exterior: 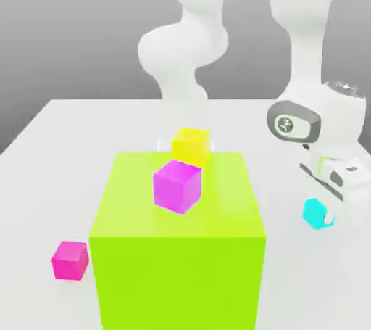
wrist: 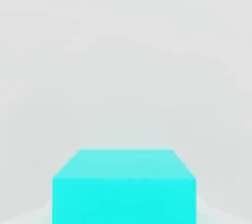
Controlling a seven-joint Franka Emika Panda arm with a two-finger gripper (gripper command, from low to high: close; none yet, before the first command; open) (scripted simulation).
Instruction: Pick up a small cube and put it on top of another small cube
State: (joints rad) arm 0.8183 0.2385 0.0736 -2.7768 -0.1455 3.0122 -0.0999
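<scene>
1. The white two-finger gripper is down at table level on the exterior view's right, clamped on the small bright cyan plain-faced cube. In the hand view the cyan cube sits right up against the camera, so the grip looks seated, though I can't see how much of each face is caught.
2. The cyan cube is at the white tabletop, well apart from the big lime-green block, off that block's right side.
3. Target candidates: the small purple-magenta cube and the small yellow cube, which seems to sit on top of the green block at the back, and the small pink cube on the table at the far left. None is close.
4. Risk: a shallow or off-centre pinch lets the cube twist or drop on the lift.
5. Risk: a low carry leftward clips the green block's side. Lift clear first.
6. Risk: the magenta cube looks turned at an angle, so a stack on it could sit misaligned.
7. Risk: releasing off-centre or from too high tips the cube or knocks the one beneath.
</scene>
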